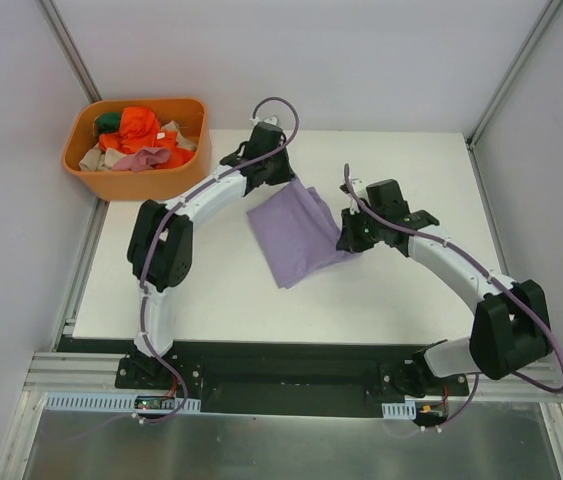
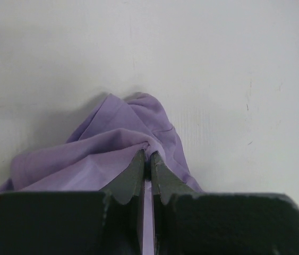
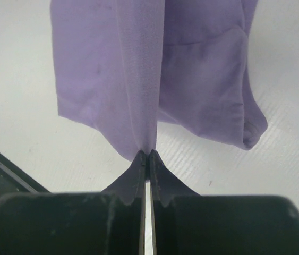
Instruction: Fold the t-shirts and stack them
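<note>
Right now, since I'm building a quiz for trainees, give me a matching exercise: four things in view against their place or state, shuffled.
Things:
1. orange basket
2. purple t-shirt
3. left fingers
4. right fingers

Places or states:
a. shut on the shirt's right edge
b. far left, holding crumpled clothes
c. shut on the shirt's far corner
d. pinched at two points, mid-table

Pairs: 1-b, 2-d, 3-c, 4-a

Orange bin (image 1: 131, 185) blocks far-left corner; bare table (image 1: 221, 285) left of shirt (image 1: 296, 240).
</note>
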Robot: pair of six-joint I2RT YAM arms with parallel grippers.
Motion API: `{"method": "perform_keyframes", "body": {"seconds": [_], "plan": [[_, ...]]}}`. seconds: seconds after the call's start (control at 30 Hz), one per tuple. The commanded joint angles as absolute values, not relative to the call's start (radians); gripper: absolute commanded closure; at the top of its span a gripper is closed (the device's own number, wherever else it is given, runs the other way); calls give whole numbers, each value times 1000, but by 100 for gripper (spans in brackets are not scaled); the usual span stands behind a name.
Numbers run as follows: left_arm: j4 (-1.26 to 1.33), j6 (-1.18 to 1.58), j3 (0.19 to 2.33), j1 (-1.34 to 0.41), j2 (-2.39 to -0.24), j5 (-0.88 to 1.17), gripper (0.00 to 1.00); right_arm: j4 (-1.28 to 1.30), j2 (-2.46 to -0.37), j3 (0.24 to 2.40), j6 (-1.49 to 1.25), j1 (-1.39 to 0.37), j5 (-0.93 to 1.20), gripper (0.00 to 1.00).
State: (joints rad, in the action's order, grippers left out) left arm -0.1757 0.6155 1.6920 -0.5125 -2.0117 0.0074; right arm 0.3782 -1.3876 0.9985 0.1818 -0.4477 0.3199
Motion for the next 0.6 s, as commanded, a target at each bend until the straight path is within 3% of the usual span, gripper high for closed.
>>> {"method": "perform_keyframes", "body": {"seconds": [0.0,0.13,0.17,0.2,0.23,0.27,0.3,0.33,0.4,0.57], "plan": [[-130,574,1816,-506,-2123,72,100,382,-1430,985,132,-423,266,97],[-136,558,1904,-518,-2206,132,88,382,-1463,985,75,-417,152,89],[-138,560,1916,-518,-2218,155,79,393,-1463,989,55,-417,108,77],[-138,558,1927,-520,-2220,167,69,408,-1462,997,42,-416,53,56],[-140,552,1934,-520,-2221,178,51,425,-1454,1006,38,-416,20,34],[-141,549,1937,-520,-2217,186,28,437,-1445,1014,43,-417,6,4],[-141,545,1939,-522,-2207,189,11,449,-1433,1023,44,-416,-33,4],[-141,538,1939,-522,-2195,198,1,456,-1418,1031,44,-416,-38,4],[-140,526,1933,-522,-2169,227,1,456,-1387,1035,41,-417,-12,4],[-137,491,1901,-534,-2123,374,1,335,-1347,990,8,-417,314,4]]}}
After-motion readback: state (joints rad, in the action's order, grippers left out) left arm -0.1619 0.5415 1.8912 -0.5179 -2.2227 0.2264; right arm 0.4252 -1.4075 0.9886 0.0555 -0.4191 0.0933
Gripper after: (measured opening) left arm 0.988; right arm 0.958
